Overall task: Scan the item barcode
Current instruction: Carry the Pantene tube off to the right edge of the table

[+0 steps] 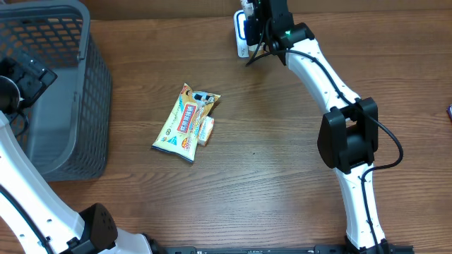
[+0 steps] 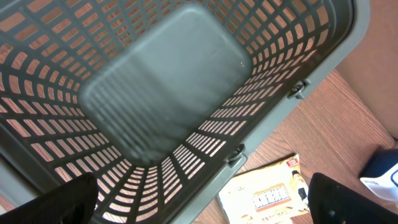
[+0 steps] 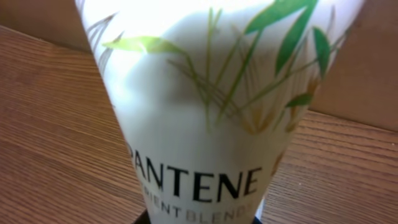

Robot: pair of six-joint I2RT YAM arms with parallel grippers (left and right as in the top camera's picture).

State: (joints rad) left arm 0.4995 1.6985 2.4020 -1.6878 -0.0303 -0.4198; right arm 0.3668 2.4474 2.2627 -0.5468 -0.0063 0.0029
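A white Pantene tube (image 3: 205,106) with green leaf print fills the right wrist view, label toward the camera. My right gripper (image 1: 253,29) is shut on it and holds it above the table's far edge, where it shows as a pale item (image 1: 241,35). No barcode shows on the side I see. My left gripper (image 2: 205,205) hangs open over the grey basket (image 2: 155,93), its dark fingers (image 2: 62,202) spread wide with nothing between them. From overhead the left gripper (image 1: 27,76) sits over the basket's inside.
A yellow snack packet (image 1: 185,121) lies mid-table with a small orange and white pack (image 1: 205,130) against its right side. The packet (image 2: 267,196) also shows beside the basket wall. The basket (image 1: 95,92) fills the far left corner.
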